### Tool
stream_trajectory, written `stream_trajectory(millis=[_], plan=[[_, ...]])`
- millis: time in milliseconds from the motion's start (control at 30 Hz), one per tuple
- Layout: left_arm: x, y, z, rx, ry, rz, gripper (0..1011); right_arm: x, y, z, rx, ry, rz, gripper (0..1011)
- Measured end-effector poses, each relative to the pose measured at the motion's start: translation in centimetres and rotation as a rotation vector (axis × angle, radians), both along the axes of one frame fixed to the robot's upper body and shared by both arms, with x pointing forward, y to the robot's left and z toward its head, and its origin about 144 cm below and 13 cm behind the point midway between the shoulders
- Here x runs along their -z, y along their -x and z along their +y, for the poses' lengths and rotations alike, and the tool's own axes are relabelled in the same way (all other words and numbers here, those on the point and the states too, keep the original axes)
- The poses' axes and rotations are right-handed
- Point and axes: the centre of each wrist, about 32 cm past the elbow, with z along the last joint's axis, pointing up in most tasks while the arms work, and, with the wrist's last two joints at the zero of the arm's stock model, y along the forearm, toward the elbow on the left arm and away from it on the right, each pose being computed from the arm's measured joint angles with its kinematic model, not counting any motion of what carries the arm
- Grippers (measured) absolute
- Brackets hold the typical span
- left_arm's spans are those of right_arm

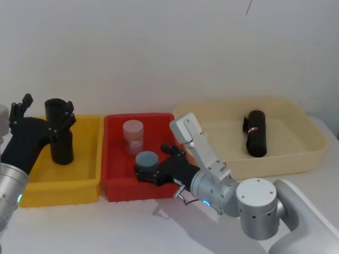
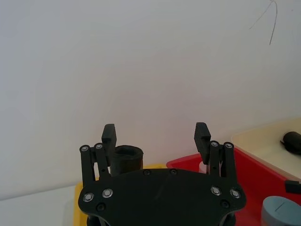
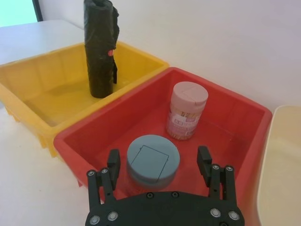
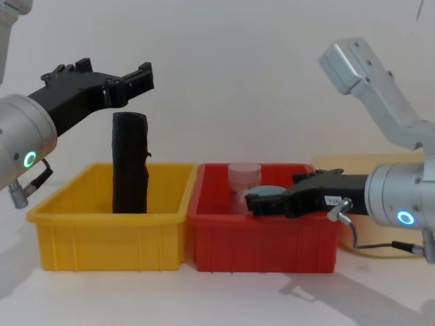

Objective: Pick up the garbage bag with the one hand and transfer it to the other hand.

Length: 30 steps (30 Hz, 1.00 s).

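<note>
From the head camera, the left end effector (image 1: 47, 103) hangs with its fingers spread at the top of the garbage bag (image 1: 61, 140), a black roll standing upright in the yellow bin (image 1: 90, 153). The right end effector (image 1: 152, 161) is spread too, low over the red bin (image 1: 114, 159). A grey-blue jar (image 1: 146, 158) sits just beneath it and a pink jar (image 1: 133, 136) beyond its fingertips. Farther to its right, a second black roll (image 1: 257, 135) lies in the cream bin (image 1: 296, 143), with a red-and-white band whose print is too small to read. All three bins sit on the white counter (image 1: 106, 227). The left wrist camera shows the open fingers (image 2: 108, 134), and the bag's top (image 2: 128, 157) just past them, nearer one finger. In the right wrist camera the fingers (image 3: 113, 160) flank the grey-blue jar's lid. The pink jar's label carries unreadable writing, and the standing bag bears a small red mark. From the chest camera, the left end effector (image 4: 115, 71) is slightly above the bag's top, not touching it. A white sticker (image 4: 333, 200) on the right end effector is illegible.
</note>
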Motion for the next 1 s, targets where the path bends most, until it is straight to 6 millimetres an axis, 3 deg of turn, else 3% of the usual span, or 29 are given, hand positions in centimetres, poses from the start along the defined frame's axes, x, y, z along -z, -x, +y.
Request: stream_trajectory(millis=[133, 267, 633, 1000], plan=[[0.0, 0.0, 0.0, 0.0, 0.0, 0.0, 1000, 0.0, -0.2, 0.1, 0.011, -0.012, 0.02, 1002], [0.0, 0.0, 0.0, 0.0, 0.0, 0.0, 1001, 0.0, -0.3, 0.2, 0.023, -0.025, 0.042, 936], [0.0, 0.0, 0.0, 0.0, 0.0, 0.0, 1001, -0.2, -0.8, 0.4, 0.051, -0.076, 0.116, 660], [0.0, 0.0, 0.0, 0.0, 0.0, 0.0, 1000, -1.2, -0.9, 0.3, 0.058, -0.16, 0.131, 661]])
